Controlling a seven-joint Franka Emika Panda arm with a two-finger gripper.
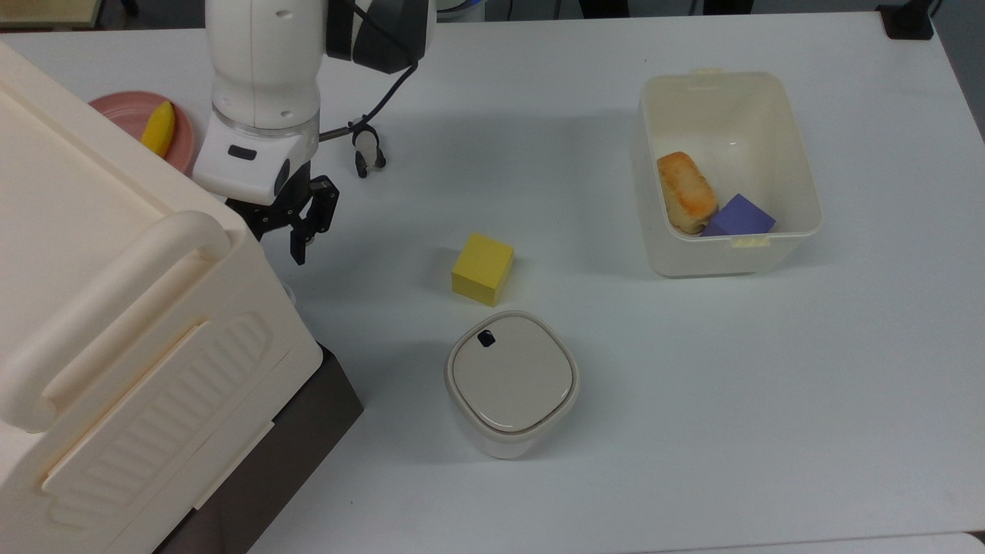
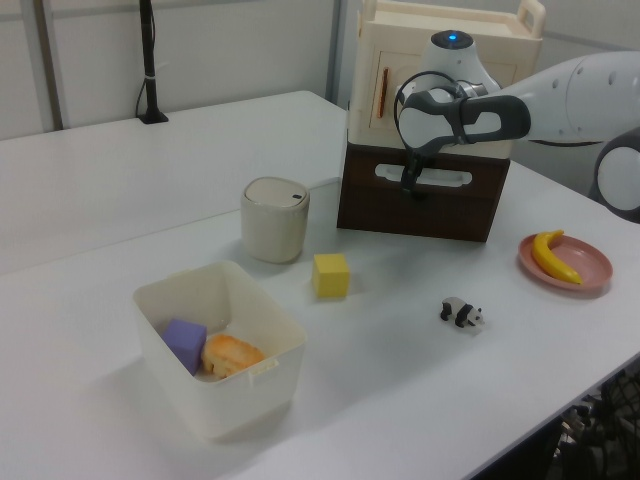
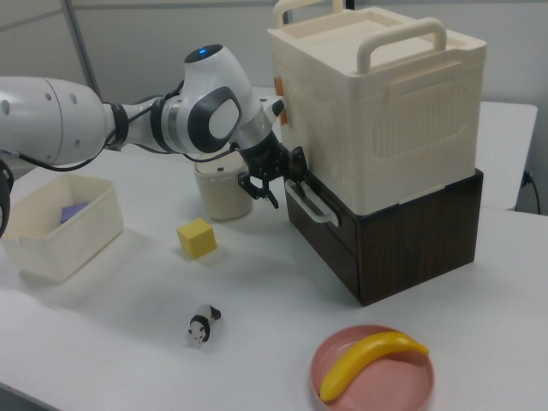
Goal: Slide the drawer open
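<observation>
Two fingers of the tool stand spread apart, gripping nothing, right at the white loop handle. The drawer sits shut under the cream cabinet on the table.

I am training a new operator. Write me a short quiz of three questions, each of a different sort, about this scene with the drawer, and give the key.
1. True or false: the banana lies on the pink plate.
2. Which two items are in the cream bin?
A. bread and purple block
B. yellow cube and panda
C. banana and bread
3. Fill in: the gripper is at the drawer's white ____.

Key:
1. true
2. A
3. handle
</observation>
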